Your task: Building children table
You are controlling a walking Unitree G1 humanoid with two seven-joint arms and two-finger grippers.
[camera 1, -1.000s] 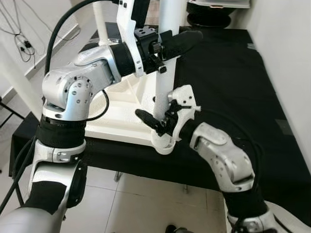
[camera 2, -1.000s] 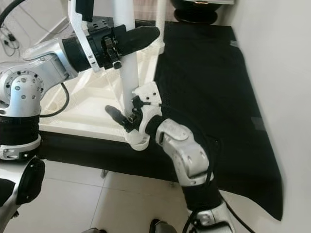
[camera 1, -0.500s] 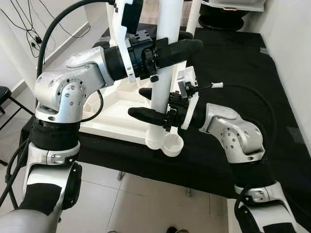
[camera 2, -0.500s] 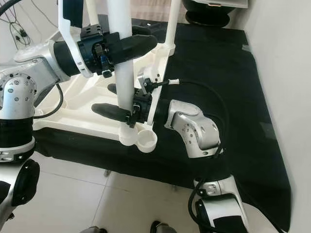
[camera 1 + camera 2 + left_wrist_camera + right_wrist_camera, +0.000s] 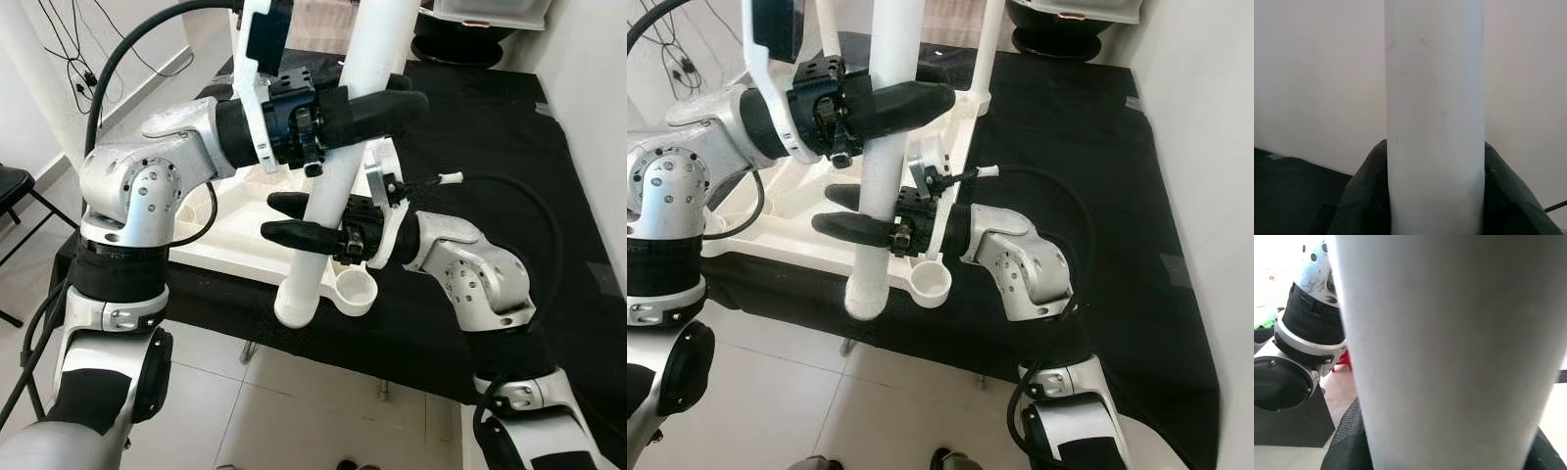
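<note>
Leg (image 5: pixel 333 186), white and round, tilted in the air at the near edge of the table (image 5: pixel 470 137), its lower end hanging out over the floor (image 5: pixel 294 411) just beside the empty corner socket (image 5: pixel 355 291) of the upturned tabletop (image 5: pixel 235 230). Left pincer (image 5: pixel 377 103) is clamped round the leg high up, and its wrist view shows black fingers (image 5: pixel 1366 196) hugging both sides of the tube. Right pincer (image 5: pixel 294 220) grips the same leg lower down, one finger on the near side and one on the far side, just above the socket.

So both arms hold one piece, and the foot of it sits to the left of the cup it seems meant for. Here's the danger: the leg leans, and the socket looks straight up. Push down at that angle and the end may catch the rim, jam, or shove the whole tabletop along the black cloth. Two tight grips on one stiff tube could also fight each other, and the smooth tube might slide through the fingers.
</note>
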